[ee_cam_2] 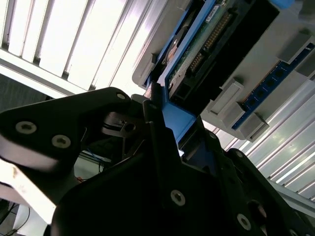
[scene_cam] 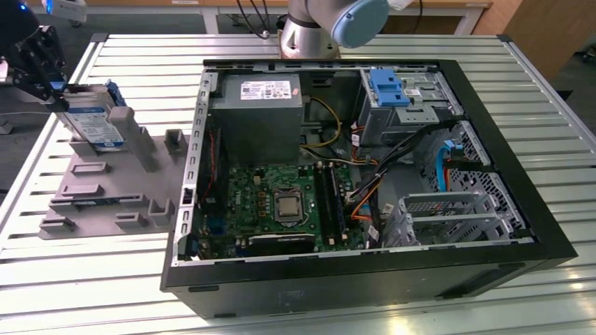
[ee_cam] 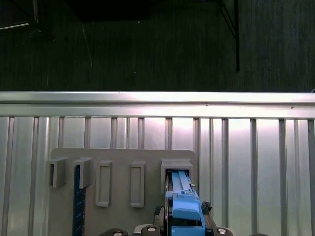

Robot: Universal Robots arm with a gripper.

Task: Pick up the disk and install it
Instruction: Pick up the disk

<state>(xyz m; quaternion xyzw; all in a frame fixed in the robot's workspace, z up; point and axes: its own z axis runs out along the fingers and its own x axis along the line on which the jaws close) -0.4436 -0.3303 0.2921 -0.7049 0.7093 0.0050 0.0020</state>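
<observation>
The disk stands on edge in a slot of the grey holder plate at the exterior view's left; it is silver with a white-and-blue label and blue side rails. My black gripper is at its upper end, shut on the blue rail. In the second wrist view, the fingers clamp the blue rail, and the disk's green circuit side runs away from the gripper. The first wrist view looks along the disk's blue rail into the holder slot.
The open computer case lies to the exterior view's right, with a grey power supply, a motherboard and a drive bay with a blue latch. The arm's base stands behind it. A memory stick stands in the holder.
</observation>
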